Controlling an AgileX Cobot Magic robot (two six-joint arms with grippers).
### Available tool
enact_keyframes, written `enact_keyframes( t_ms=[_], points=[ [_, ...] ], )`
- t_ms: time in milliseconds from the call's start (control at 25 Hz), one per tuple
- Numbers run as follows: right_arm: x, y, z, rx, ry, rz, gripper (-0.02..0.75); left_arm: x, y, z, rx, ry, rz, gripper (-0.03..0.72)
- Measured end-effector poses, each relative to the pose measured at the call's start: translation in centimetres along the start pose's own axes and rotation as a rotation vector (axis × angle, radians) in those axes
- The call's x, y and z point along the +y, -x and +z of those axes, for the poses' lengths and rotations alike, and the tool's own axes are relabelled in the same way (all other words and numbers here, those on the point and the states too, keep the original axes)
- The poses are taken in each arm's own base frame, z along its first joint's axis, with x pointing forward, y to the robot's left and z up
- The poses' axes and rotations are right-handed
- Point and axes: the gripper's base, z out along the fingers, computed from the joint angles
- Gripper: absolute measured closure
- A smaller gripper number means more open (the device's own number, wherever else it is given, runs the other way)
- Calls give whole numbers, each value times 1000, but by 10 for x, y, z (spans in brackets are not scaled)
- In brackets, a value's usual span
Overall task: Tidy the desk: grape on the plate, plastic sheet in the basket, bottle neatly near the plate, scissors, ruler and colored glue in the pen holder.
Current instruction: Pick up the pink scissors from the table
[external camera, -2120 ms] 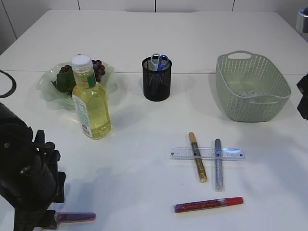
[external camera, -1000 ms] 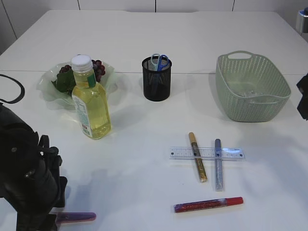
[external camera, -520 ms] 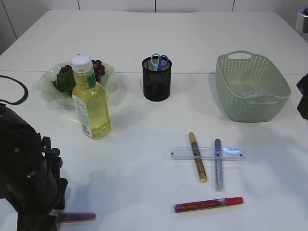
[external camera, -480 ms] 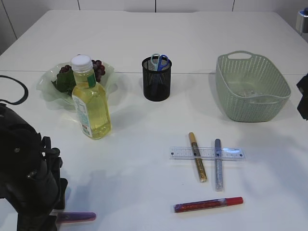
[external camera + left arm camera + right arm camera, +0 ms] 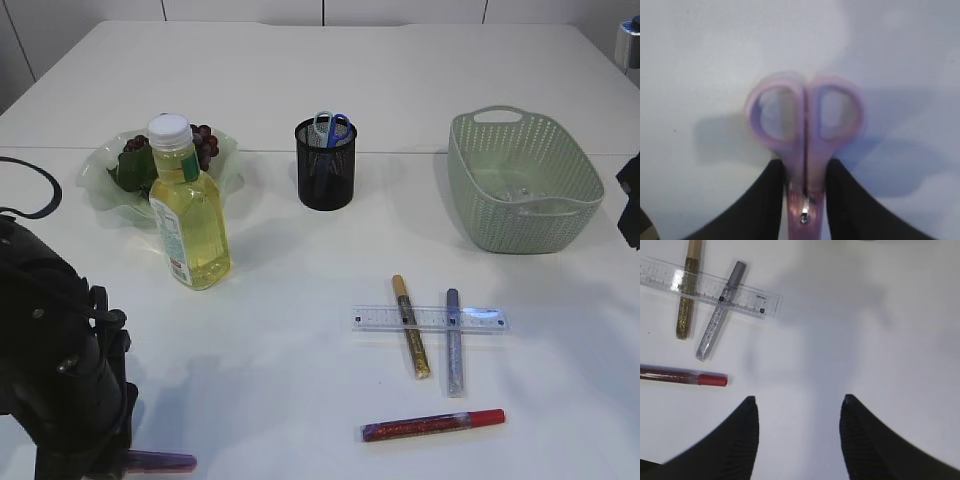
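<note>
Purple scissors (image 5: 805,145) lie flat on the table, and my left gripper (image 5: 805,162) is shut on their neck just below the handle rings. In the exterior view only their tip (image 5: 160,461) shows beside the left arm (image 5: 60,390). My right gripper (image 5: 799,399) hangs open over bare table. The ruler (image 5: 430,319) lies across the gold glue (image 5: 410,328) and silver glue (image 5: 454,342), with red glue (image 5: 432,425) nearer. The bottle (image 5: 190,215) stands before the plate (image 5: 100,185), which holds the grape (image 5: 203,140). I cannot make out the plastic sheet.
The black mesh pen holder (image 5: 325,170) holds blue scissors (image 5: 332,125) at centre back. A green basket (image 5: 525,180) sits at back right. The right arm (image 5: 630,200) shows at the right edge.
The left gripper's fingers have closed in onto the purple scissors. The left arm has sunk slightly and covers more of the scissors. The right arm has not moved.
</note>
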Motion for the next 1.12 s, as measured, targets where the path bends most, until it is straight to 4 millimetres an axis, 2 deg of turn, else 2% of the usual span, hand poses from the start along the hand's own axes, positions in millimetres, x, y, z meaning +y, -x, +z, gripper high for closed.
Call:
enact_keyframes(
  t_ms=[280,840,1120],
  points=[
    [0,0,0,0,0,-1,320,0,0,0,0,0,0,522],
    [0,0,0,0,3,-1,320,-1,0,0,0,-12,165,526],
    [1,0,0,-1,8,2,320,-5,1,-8,14,-77,229,526]
  ],
)
